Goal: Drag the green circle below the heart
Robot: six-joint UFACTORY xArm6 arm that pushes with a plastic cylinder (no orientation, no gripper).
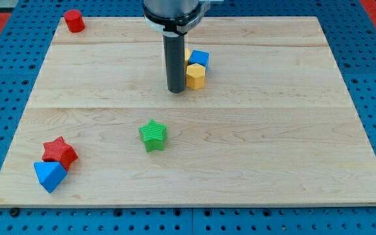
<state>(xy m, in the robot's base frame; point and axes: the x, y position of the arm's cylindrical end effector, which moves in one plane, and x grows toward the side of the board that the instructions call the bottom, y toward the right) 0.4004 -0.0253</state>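
My tip [176, 91] rests on the wooden board [273, 130] in the upper middle of the view. It stands just left of a yellow hexagon block [196, 76], close to touching it. A blue cube [200, 59] sits right behind the yellow hexagon. A sliver of another yellow block [187, 55] shows behind the rod; its shape is hidden. No green circle and no heart can be made out in this view. The rod covers part of the board behind it.
A green star [153, 135] lies below my tip, left of centre. A red star [59, 152] and a blue triangle-like block [49, 175] touch each other at the bottom left. A red cylinder [74, 21] stands at the top left corner.
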